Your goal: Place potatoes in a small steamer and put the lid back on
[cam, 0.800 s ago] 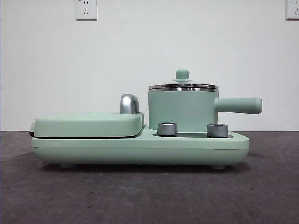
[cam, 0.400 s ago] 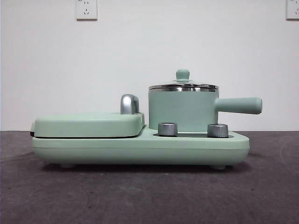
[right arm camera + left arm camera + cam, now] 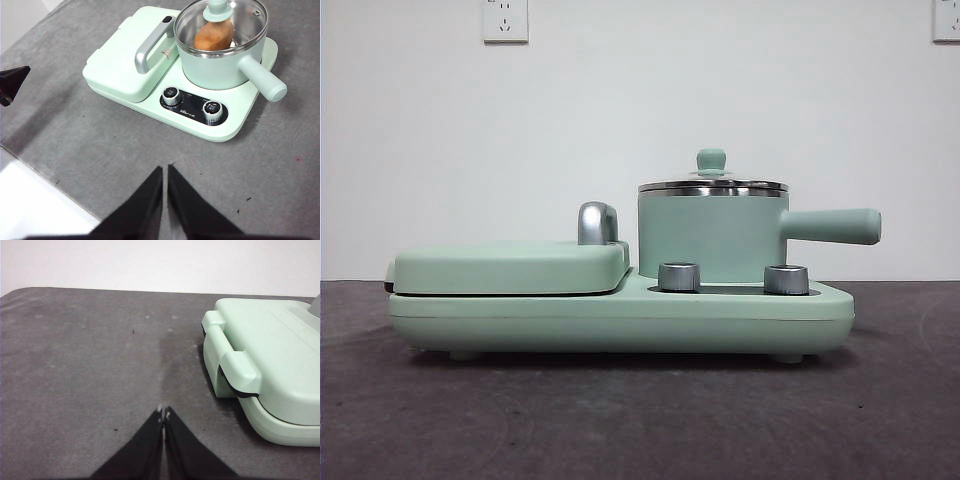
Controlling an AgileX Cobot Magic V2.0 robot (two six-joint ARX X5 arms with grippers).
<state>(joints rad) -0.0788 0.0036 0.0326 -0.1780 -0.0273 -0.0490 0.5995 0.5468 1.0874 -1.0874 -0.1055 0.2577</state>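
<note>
Nothing is changed lately: potato (image 3: 213, 35) is sealed in steamer (image 3: 712, 240) under lid (image 3: 712, 184); both grippers (image 3: 163, 413) (image 3: 164, 169) are closed empty, parked. Task judged done.

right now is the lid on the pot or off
On. The lid sits level on the small steamer's steel rim, with the potato visible inside through the glass.

Orange-brown potato (image 3: 214, 35) lying inside mint-green small steamer (image 3: 220, 67), glass lid (image 3: 221, 19) sitting on its rim, well ahead of the right end effector (image 3: 165, 170)
</note>
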